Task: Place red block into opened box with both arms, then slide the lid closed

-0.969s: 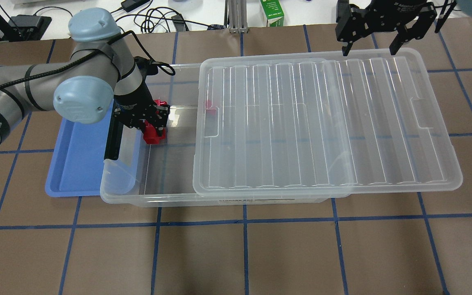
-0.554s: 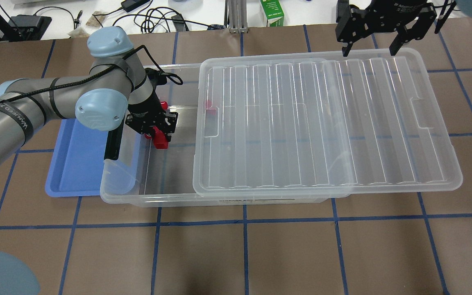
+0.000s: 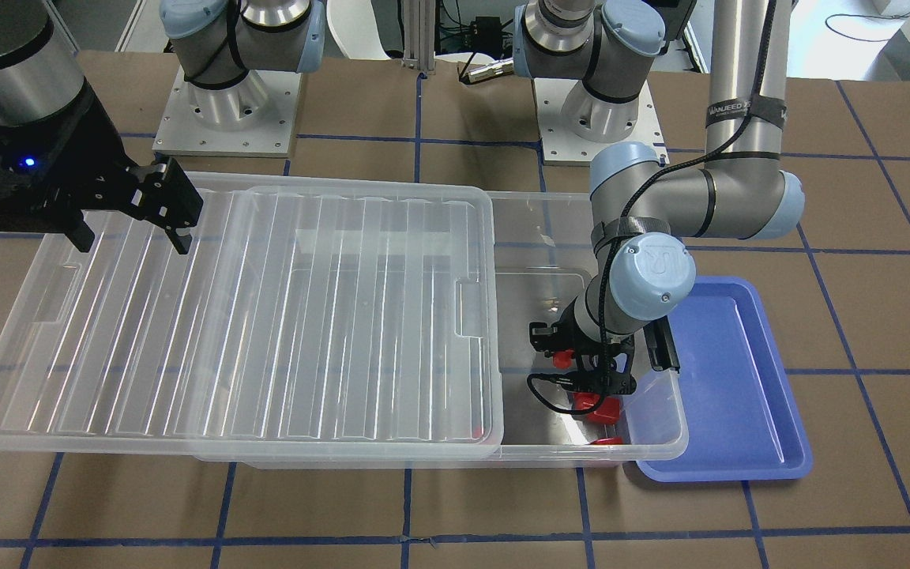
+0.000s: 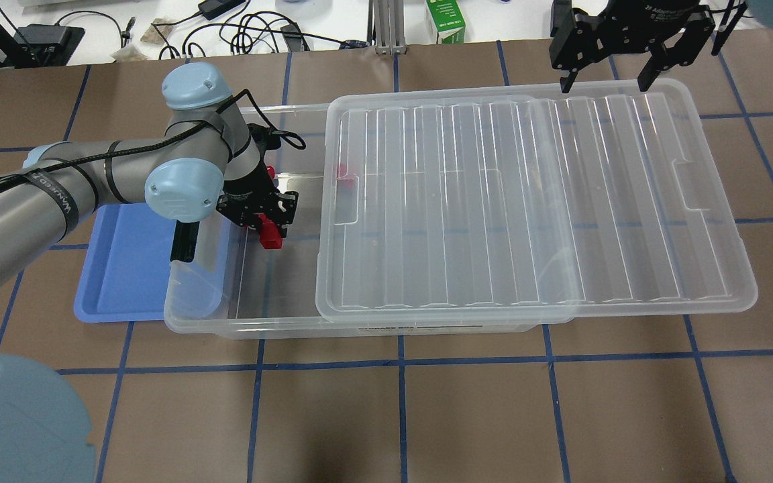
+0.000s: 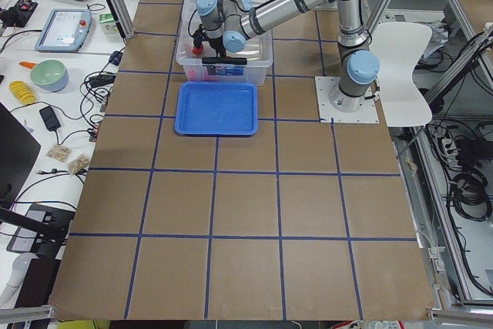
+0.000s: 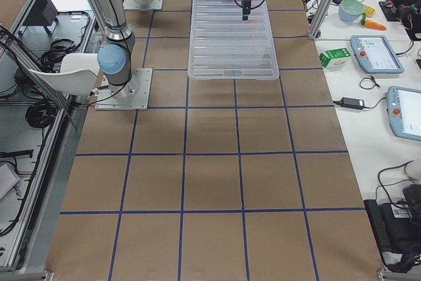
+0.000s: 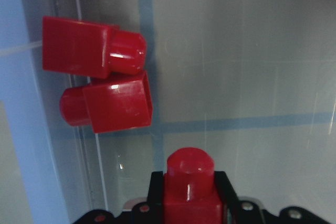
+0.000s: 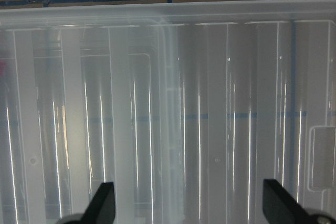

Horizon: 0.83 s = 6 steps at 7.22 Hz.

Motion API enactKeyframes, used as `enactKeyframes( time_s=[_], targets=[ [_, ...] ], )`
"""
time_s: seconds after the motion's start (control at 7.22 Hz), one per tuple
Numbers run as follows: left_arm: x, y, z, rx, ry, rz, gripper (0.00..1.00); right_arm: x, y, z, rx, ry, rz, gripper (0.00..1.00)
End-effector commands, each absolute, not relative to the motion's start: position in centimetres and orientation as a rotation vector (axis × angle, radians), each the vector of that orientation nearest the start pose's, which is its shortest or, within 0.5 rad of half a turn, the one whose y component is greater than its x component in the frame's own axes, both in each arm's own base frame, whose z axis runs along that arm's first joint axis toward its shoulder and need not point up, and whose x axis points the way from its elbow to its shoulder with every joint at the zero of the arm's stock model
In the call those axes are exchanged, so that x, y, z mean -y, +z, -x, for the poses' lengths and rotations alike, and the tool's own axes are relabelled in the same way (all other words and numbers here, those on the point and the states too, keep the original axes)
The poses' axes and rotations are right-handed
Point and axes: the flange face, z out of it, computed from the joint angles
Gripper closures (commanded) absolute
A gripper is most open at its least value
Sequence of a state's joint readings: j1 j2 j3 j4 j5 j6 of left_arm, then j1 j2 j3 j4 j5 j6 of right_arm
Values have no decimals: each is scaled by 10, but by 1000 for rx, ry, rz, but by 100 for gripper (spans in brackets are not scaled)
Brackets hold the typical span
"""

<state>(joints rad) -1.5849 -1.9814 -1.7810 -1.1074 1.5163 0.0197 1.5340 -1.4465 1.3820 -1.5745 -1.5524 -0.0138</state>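
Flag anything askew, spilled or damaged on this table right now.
Nothing looks damaged or spilled. The lid overhangs the box at the robot's right end, but that is simply its slid-open position. The left hand grips a red block over the open end, and four other blocks lie on the box floor.

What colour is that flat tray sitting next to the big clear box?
The tray is plain blue; the exterior front-facing view shows it best.
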Motion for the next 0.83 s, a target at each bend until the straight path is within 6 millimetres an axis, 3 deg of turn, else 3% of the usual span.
enactKeyframes(
  time_s=[0.0,0.14,0.55,0.69],
  targets=[
    [573,197,151,-3185,250,-54,100,555,517,-115,-3123,-106,-35,0],
    [571,194,160,-3181,253,-71,100,555,517,-115,-3123,-106,-35,0],
    [570,188,161,-3177,270,-79,98,555,517,-115,-3121,-106,-35,0],
    [570,188,161,-3177,270,-79,72,555,516,-115,-3121,-104,-35,0]
  ],
)
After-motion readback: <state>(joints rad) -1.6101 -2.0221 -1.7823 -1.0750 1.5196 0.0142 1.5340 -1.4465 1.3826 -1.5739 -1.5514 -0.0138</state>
